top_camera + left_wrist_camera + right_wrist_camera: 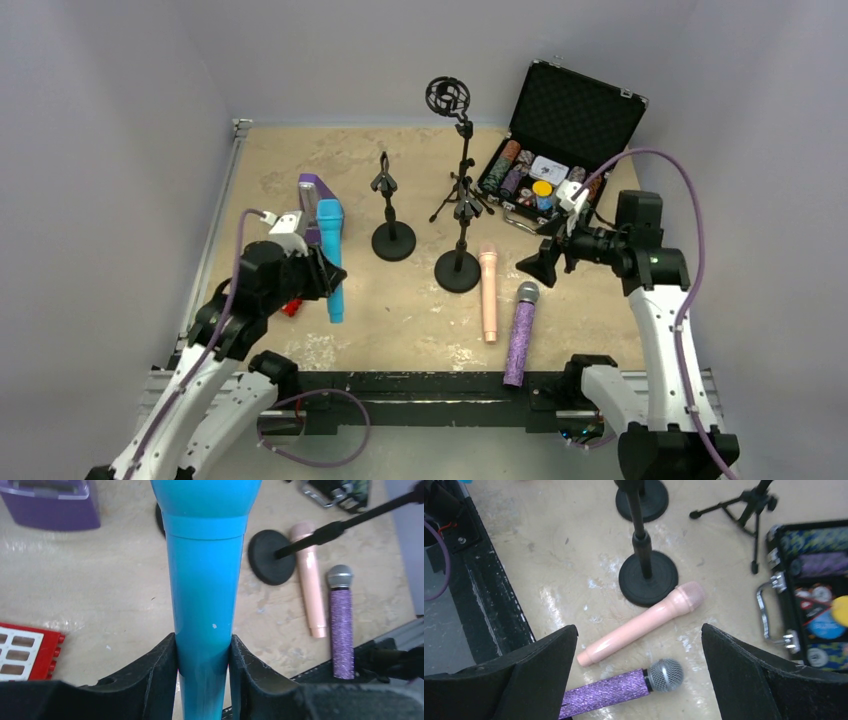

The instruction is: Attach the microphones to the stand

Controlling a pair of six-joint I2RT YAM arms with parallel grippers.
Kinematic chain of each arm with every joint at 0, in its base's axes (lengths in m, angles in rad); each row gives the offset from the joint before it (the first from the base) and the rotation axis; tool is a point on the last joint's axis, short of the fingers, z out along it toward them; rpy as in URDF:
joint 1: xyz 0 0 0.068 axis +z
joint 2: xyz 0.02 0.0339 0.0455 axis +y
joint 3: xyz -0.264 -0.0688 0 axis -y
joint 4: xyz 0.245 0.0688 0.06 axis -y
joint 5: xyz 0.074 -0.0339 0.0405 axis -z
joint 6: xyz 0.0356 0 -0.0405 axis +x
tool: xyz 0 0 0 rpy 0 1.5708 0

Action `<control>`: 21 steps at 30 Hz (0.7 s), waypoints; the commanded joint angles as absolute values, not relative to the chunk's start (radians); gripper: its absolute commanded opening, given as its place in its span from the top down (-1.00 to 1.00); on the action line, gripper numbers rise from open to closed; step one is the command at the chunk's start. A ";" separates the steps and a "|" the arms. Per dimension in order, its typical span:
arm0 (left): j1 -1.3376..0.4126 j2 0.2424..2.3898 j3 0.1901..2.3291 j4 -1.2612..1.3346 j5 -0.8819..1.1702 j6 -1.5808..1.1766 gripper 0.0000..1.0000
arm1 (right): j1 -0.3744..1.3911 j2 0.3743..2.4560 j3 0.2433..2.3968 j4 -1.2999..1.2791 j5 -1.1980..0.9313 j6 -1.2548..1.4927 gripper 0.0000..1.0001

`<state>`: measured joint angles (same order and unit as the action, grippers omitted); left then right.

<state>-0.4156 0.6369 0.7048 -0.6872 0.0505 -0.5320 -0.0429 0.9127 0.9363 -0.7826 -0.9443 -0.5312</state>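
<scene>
Far left: left mic (331, 262) pinched in left gripper (202, 647), metronome (314, 195) just behind it, grid piece (291, 307) on the table left of its near end. Centre: short stand (393, 240), taller stand (458, 270) right of it and nearer, tripod stand (462, 190) behind both. Middle mic (488, 295) flat on the table just right of the taller stand's base. Right mic (520, 335) beside it, further right and nearer, near end reaching the front rail (420, 385). Both heads pointing away. Case (560, 150) back right.
</scene>
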 commanded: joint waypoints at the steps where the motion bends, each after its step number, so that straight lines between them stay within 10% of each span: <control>1: -0.420 0.512 0.822 -0.697 0.181 -0.462 1.00 | -0.051 0.905 1.209 -1.055 -0.947 -0.685 -0.98; 12: -0.432 0.670 1.153 -0.438 0.539 -0.546 1.00 | 0.093 1.087 1.681 -1.364 -1.161 -0.730 -0.97; 21: -0.627 0.888 1.363 -0.337 0.456 -0.521 1.00 | 0.286 1.202 1.820 -1.221 -1.207 -0.526 -0.96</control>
